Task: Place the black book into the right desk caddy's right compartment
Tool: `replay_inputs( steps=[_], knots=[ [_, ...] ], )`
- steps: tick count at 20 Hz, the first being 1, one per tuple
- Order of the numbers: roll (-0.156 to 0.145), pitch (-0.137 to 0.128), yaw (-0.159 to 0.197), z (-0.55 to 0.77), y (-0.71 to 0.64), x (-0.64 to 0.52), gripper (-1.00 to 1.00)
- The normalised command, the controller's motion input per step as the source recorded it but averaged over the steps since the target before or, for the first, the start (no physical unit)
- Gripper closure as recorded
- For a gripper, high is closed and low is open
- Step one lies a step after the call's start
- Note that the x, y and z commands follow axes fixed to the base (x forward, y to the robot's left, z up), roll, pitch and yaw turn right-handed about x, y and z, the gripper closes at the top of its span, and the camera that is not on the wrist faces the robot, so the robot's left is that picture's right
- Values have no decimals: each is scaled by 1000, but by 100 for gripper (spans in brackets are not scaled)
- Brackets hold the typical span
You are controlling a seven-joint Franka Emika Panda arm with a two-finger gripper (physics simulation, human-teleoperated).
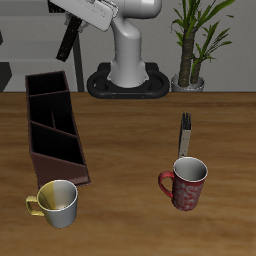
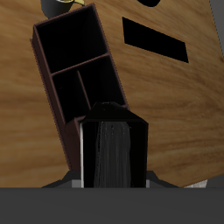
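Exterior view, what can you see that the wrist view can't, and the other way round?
Only the exterior view shows the red mug and the potted plant. The wrist view shows the grey-edged dark book as a black rectangular patch on the tabletop. Both show the maroon-brown desk caddy, the yellow-handled mug and the thin black book in the claw.

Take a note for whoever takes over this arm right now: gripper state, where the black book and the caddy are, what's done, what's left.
Gripper: shut on the black book, held in the air over the back end of the right desk caddy.
Caddy: on the table, all compartments look empty in the wrist view.
Done: the book is picked up and lifted.
Left: carry it over the right compartment, lower it in, release.
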Motion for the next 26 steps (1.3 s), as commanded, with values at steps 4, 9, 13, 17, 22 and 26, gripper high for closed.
replay_inputs(
  steps=[4,9,13,17,22,26],
  knots=[
    [-21,2,-13,-67,-128,-87,100],
    [10,-12,9,-58,15,-59,100],
    [-29,14,-5,-65,-110,118,100],
    [3,12,-15,-97,-20,49,100],
    [19,7,-7,-111,44,-37,100],
    [8,22,-15,-200,-28,-49,100]
  ],
)
